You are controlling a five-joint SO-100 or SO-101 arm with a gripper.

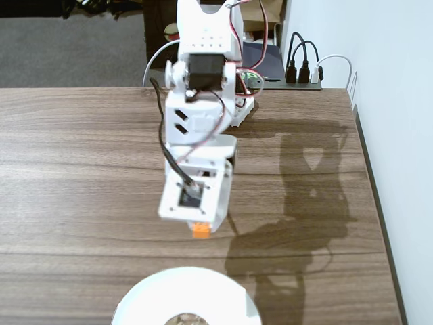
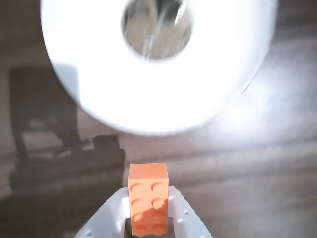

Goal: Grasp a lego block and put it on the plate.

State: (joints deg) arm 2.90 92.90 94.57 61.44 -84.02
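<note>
Clearly end effector (image 2: 148, 225) gripping lego block (image 2: 148, 198), near plate (image 2: 99, 89), above table (image 1: 81, 169)

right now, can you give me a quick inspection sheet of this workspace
surface: dark wood-grain table, with strong arm shadows at right in the fixed view
job's things: orange lego block held studs-up, not yet over the plate; white plate with greyish centre lies just ahead of it in the wrist view
clutter: nothing seen on the table beyond the job's things
hand: hand shut on the lego block, its white fingers either side of the brick
cables: red and black wires run down the arm; plugs sit in a power strip behind the table
surroundings: white wall at right, grey floor behind
</note>
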